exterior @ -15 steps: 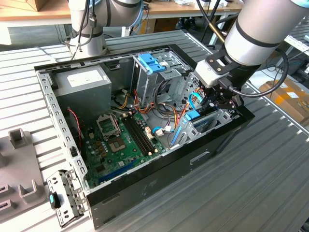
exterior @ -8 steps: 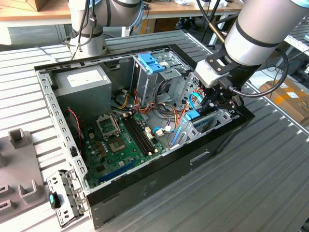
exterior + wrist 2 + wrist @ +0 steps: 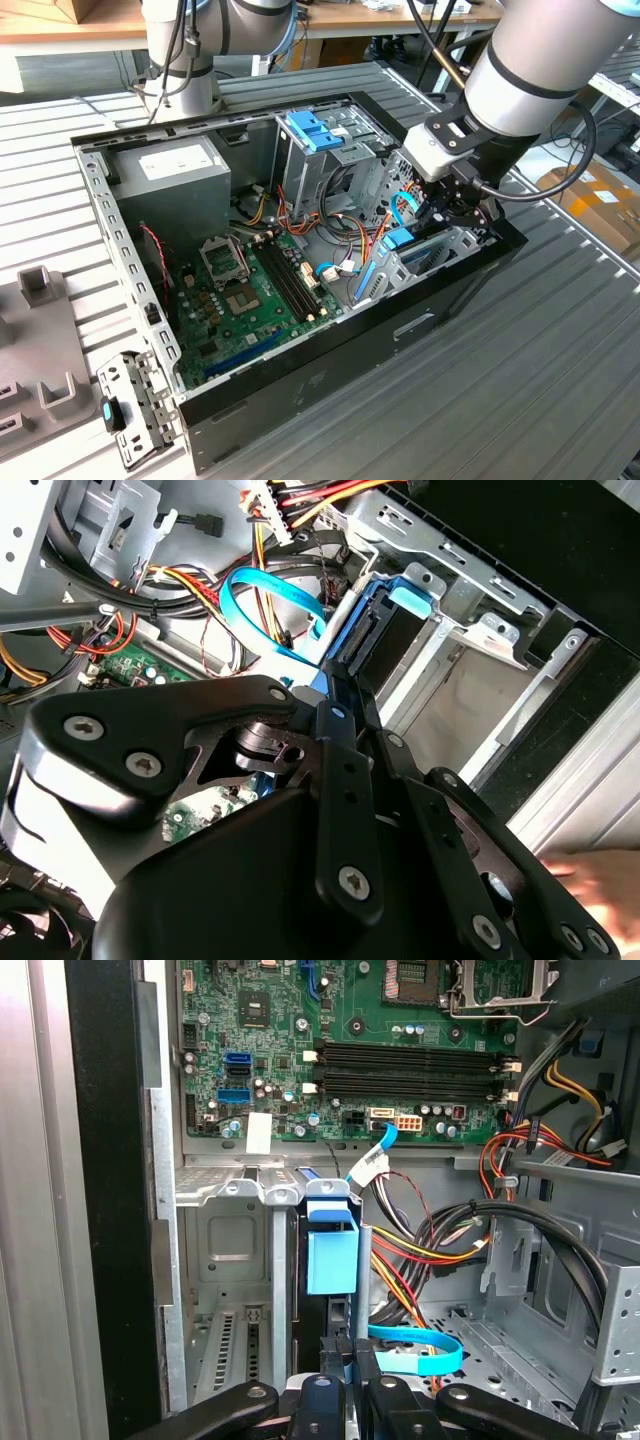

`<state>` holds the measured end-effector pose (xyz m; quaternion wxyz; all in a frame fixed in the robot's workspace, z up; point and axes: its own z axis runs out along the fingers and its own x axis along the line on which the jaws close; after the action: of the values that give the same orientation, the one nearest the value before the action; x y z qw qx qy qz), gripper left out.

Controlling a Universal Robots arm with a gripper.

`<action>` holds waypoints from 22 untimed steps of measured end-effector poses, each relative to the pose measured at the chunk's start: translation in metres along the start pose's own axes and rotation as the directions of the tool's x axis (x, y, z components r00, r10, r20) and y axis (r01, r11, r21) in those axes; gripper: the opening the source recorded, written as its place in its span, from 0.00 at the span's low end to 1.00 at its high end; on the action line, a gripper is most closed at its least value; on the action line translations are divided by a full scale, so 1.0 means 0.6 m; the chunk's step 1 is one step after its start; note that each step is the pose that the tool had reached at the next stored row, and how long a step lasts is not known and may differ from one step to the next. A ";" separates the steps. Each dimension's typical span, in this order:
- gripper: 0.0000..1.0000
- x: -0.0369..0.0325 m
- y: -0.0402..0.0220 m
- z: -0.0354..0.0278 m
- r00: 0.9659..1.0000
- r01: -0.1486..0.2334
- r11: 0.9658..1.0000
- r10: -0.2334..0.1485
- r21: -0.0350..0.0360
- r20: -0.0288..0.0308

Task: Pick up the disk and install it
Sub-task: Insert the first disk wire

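Note:
The disk (image 3: 331, 1255) stands on edge in the grey metal drive bay (image 3: 225, 1250) at the front corner of the open computer case (image 3: 300, 385). Its light-blue carrier rail (image 3: 410, 595) is at the end farthest from my gripper (image 3: 345, 1400). My gripper is shut on the disk's thin dark body, one black finger (image 3: 340, 695) on each flat side. In the exterior view my gripper (image 3: 455, 205) reaches down into the case at the exterior view's right. The disk's blue rail (image 3: 398, 238) lies just below it, among the bay's metal walls (image 3: 445, 250).
A green motherboard (image 3: 250, 290) covers the case floor. A grey power supply (image 3: 175, 165) sits in the back corner. A tall grey cage with a blue bracket (image 3: 315, 130) stands behind the bay. Loose coloured cables (image 3: 440, 1250) and a blue flat cable (image 3: 415, 1350) lie beside the disk.

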<state>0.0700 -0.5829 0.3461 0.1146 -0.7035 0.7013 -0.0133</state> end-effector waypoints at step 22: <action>0.16 0.000 0.000 0.001 1.000 -0.005 1.000 0.005 0.001 -0.001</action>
<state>0.0703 -0.5831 0.3456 0.1146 -0.7017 0.7031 -0.0136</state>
